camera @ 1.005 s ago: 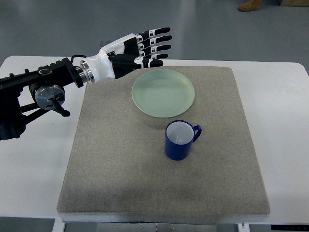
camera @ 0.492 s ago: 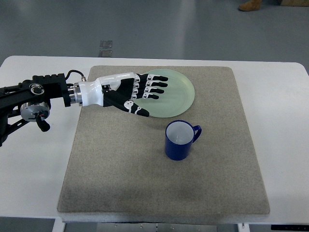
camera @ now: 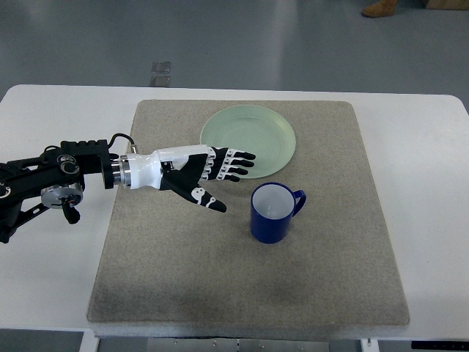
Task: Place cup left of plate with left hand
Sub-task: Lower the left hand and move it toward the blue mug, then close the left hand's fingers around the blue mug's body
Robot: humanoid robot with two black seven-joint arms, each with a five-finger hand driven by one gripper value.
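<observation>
A dark blue cup with a white inside stands upright on the grey mat, its handle pointing right. Just beyond it lies a pale green plate. My left hand reaches in from the left with its fingers spread flat over the plate's near edge and its thumb pointing toward the cup. The hand is open and holds nothing; a small gap separates it from the cup's left side. The right hand is out of sight.
The mat covers most of a white table. My black left forearm lies across the table's left part. Grey floor shows beyond the far edge, with a shoe at the top right.
My left hand has swung down from beyond the plate's far left, across the plate, toward me and closer to the cup. Cup and plate have not moved.
</observation>
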